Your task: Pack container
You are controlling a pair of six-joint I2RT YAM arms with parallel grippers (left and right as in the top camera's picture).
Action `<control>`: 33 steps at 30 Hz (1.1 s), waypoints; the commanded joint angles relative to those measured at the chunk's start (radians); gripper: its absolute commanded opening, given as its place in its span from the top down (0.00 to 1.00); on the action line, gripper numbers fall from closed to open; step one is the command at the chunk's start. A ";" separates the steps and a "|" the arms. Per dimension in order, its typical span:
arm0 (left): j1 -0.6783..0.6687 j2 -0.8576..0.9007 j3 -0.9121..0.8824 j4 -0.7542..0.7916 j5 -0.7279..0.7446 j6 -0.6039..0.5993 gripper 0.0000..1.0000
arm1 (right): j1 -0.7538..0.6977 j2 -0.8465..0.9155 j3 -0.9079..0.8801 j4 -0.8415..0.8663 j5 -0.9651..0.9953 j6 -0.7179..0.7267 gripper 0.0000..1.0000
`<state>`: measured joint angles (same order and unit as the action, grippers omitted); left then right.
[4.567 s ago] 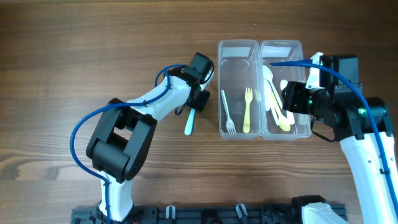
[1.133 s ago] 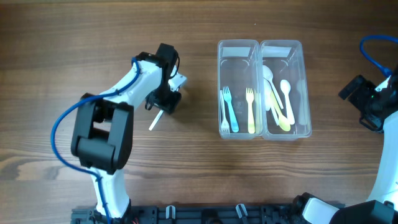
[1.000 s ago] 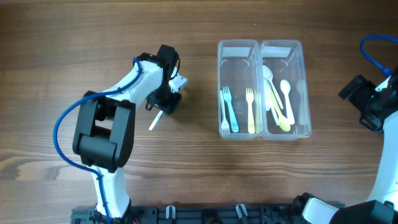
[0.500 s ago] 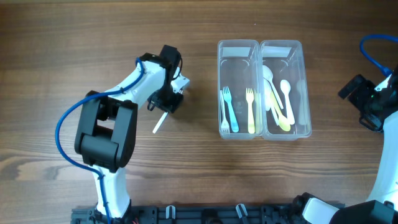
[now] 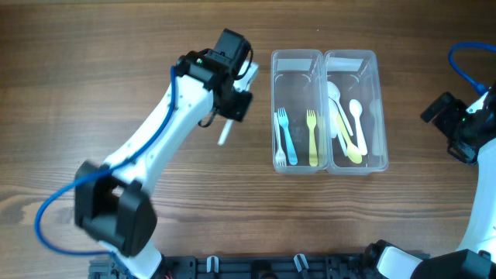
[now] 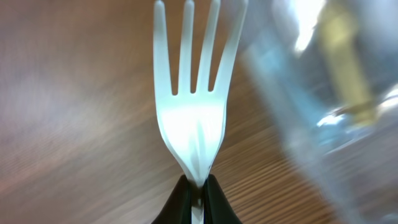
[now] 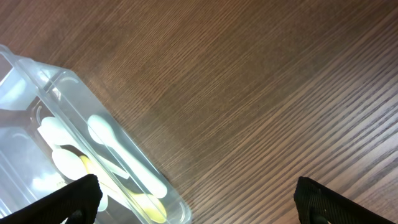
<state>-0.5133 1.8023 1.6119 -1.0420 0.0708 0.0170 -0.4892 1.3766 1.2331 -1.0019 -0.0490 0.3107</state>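
A clear two-compartment container [image 5: 324, 56] stands right of centre. Its left compartment holds a white, a blue [image 5: 284, 136] and a yellow fork [image 5: 311, 136]; the right one holds white and yellow spoons [image 5: 345, 124]. My left gripper [image 5: 236, 97] is shut on a white fork [image 6: 193, 106], held above the table just left of the container; the handle [image 5: 225, 133] pokes out below. In the left wrist view the tines point forward, with the container's wall [image 6: 311, 93] at the right. My right gripper [image 7: 199, 202] is open and empty well to the right of the container.
The wooden table [image 5: 77, 70] is bare round the container. My right arm [image 5: 465, 128] rests at the far right edge. A black rail [image 5: 256, 267] runs along the front edge.
My left gripper has lifted the white fork from the table and raised it almost straight up, just left of the container. The right arm has not moved in the last second.
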 commanded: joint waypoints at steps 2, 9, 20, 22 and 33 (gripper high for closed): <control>-0.111 -0.075 0.020 0.120 0.118 -0.212 0.96 | -0.003 -0.003 0.017 0.003 -0.036 0.011 0.00; -0.200 0.029 0.019 0.248 0.086 -0.341 0.96 | -0.003 -0.004 0.017 0.000 -0.058 0.003 0.01; -0.206 0.070 0.020 0.315 0.085 -0.365 0.61 | -0.003 -0.048 0.017 0.006 -0.108 -0.074 0.05; -0.183 0.026 0.020 0.290 0.085 -0.362 0.61 | -0.003 -0.089 0.017 0.012 -0.149 -0.099 0.06; -0.071 -0.350 0.020 0.035 -0.249 -0.281 0.43 | -0.003 -0.391 0.017 0.018 -0.449 -0.254 0.02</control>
<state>-0.6086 1.6043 1.6241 -0.9421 0.0132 -0.3058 -0.4892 1.0637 1.2331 -0.9855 -0.3256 0.1417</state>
